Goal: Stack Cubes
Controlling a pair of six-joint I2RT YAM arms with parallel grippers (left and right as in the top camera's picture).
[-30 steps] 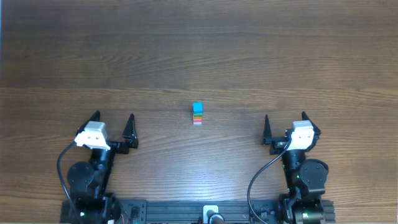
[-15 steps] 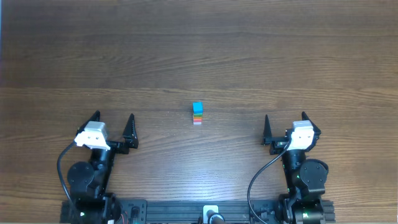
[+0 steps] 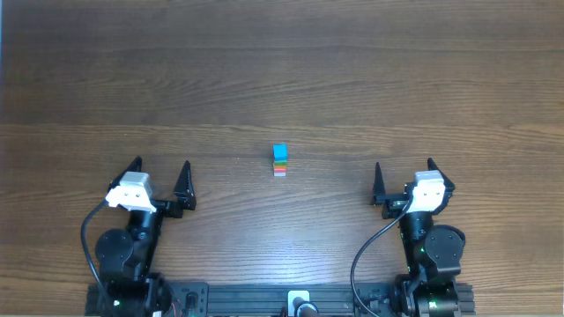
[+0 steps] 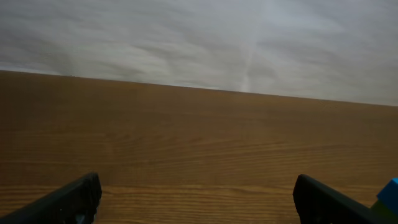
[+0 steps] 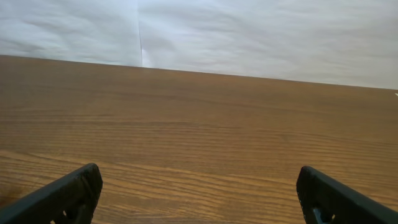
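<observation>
— Left tool (image 3: 159, 173) first, from above: how does it stand?

— Spread wide and holding nothing, raised above the counter (image 3: 282, 79) near its own base. The right tool (image 3: 404, 174) mirrors it, also spread and bare.

— And the cubes?

— One upright stack (image 3: 280, 162) on the counter's middle, between the two tools and a little farther out from the bases than either. It has a blue cube (image 3: 280, 152) on top, then a green cube (image 3: 280, 162), an orange cube (image 3: 280, 167) and a pale cube (image 3: 280, 173) at the bottom. Its long axis is vertical, and the faces look flush.

— Which arm is nearer?

— I judge neither; the gaps look even. For the left arm the stack lies to its right, for the right arm to its left.

— Left wrist camera?

— Left tool (image 4: 196, 208) with fingers wide apart and bare counter (image 4: 186, 143) between them. A corner of the blue cube (image 4: 391, 191) sits just past the finger facing the middle, so the stack is off that tool's line.

— Right wrist camera?

— Right tool (image 5: 199, 208) spread, with wood grain (image 5: 199, 124) running to a pale backdrop (image 5: 261, 37).
</observation>
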